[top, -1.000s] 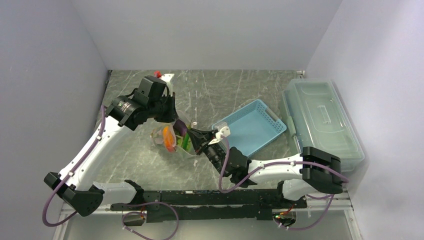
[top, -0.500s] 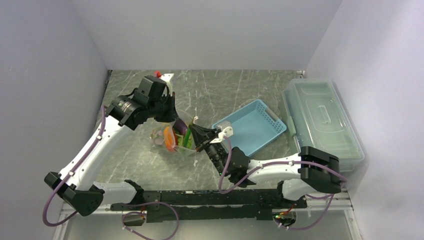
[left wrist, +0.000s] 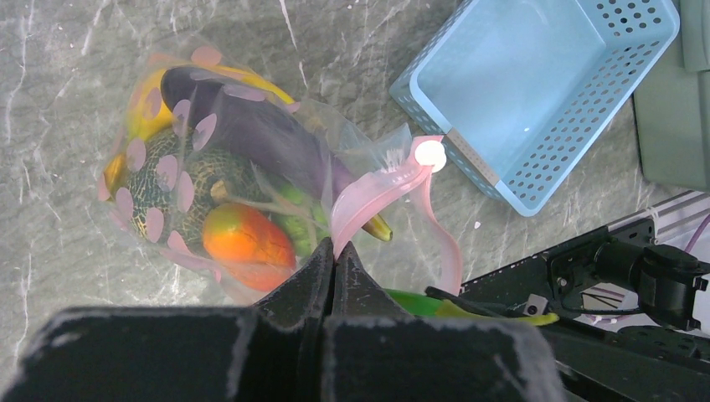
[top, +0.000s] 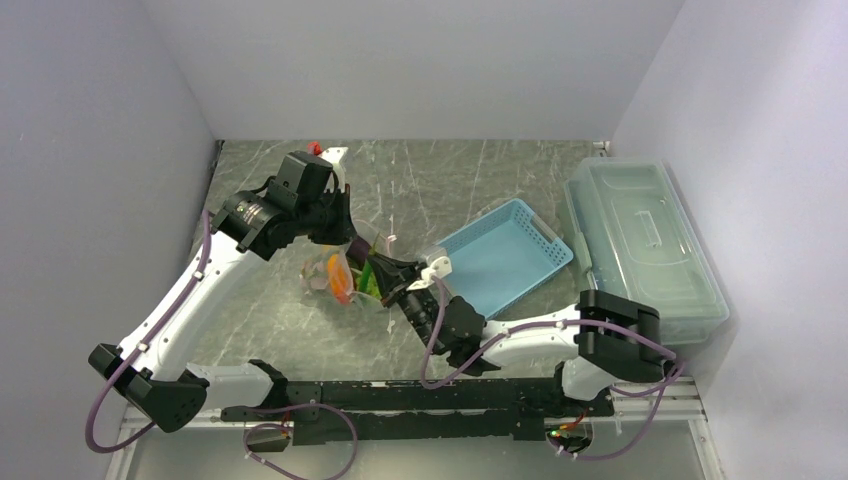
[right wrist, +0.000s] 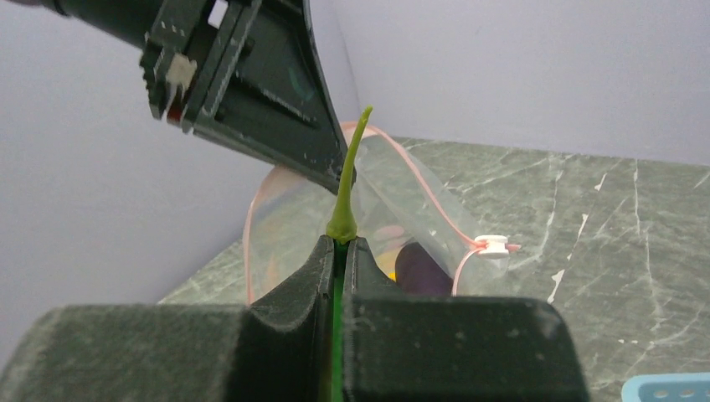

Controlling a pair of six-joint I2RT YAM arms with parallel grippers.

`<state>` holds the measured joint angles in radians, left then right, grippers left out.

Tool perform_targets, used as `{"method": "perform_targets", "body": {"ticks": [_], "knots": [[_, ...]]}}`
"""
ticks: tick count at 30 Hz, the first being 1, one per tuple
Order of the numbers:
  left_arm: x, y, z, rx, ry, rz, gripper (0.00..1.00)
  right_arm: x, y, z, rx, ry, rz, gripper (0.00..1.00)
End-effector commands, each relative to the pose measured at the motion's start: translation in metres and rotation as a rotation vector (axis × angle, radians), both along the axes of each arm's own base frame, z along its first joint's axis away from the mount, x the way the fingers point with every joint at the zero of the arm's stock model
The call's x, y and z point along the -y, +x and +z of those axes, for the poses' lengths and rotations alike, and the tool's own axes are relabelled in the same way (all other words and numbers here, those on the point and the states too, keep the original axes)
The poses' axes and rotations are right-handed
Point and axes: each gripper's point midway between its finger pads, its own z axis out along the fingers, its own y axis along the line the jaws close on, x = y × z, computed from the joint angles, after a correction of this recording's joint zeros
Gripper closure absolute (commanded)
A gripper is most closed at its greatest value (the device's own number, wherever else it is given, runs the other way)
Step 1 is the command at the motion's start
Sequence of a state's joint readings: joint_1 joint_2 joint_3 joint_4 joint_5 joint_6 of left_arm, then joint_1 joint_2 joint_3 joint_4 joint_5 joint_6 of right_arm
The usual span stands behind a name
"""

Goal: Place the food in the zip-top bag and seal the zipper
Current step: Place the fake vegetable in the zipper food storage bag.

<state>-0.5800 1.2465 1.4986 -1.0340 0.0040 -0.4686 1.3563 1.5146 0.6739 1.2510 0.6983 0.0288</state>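
The clear zip-top bag (left wrist: pixel 209 167) lies on the marble table, holding a purple eggplant (left wrist: pixel 251 126), netted melon (left wrist: pixel 180 180), orange mango (left wrist: pixel 243 243) and yellow banana (left wrist: pixel 146 117). My left gripper (left wrist: pixel 335 251) is shut on the pink zipper (left wrist: pixel 377 188) and lifts the mouth, seen from above at the left gripper (top: pixel 345 232). The white slider (right wrist: pixel 494 244) sits at one end of the strip. My right gripper (right wrist: pixel 342 243) is shut on a long thin green pod (right wrist: pixel 347 176), whose stem tip reaches the bag mouth beside the left fingers. From above the right gripper (top: pixel 378 275) sits at the bag's right edge.
An empty light-blue basket (top: pixel 520 205) stands right of the bag, close behind the right wrist. A large clear lidded box (top: pixel 640 240) lies along the right wall. A small red-and-white piece is part of the left arm's wrist. Grey walls enclose three sides.
My right gripper has moved left toward the bag mouth with the green pod in it. The left arm and the bag's lifted mouth have stayed put.
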Motion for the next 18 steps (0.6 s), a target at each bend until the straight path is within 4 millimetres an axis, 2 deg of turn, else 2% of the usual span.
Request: {"method": "perform_targets", "body": {"ticks": [1, 4, 9, 13, 18], "knots": [[0.004, 0.0, 0.023, 0.046, -0.057, 0.0, 1.0, -0.005, -0.005, 0.0, -0.006, 0.037, 0.012, 1.0], [0.004, 0.0, 0.022, 0.046, -0.059, 0.0, 1.0, -0.007, -0.008, -0.009, -0.02, 0.017, 0.015, 1.0], [0.005, 0.0, 0.022, 0.046, -0.062, 0.0, 1.0, -0.002, -0.011, -0.009, -0.025, 0.012, 0.012, 1.0], [0.004, 0.0, 0.021, 0.046, -0.06, 0.002, 1.0, 0.005, -0.013, -0.01, -0.026, -0.012, 0.014, 0.7], [0.002, 0.0, 0.021, 0.05, -0.055, 0.007, 1.0, 0.013, -0.019, -0.01, -0.03, -0.058, 0.044, 0.56]]}}
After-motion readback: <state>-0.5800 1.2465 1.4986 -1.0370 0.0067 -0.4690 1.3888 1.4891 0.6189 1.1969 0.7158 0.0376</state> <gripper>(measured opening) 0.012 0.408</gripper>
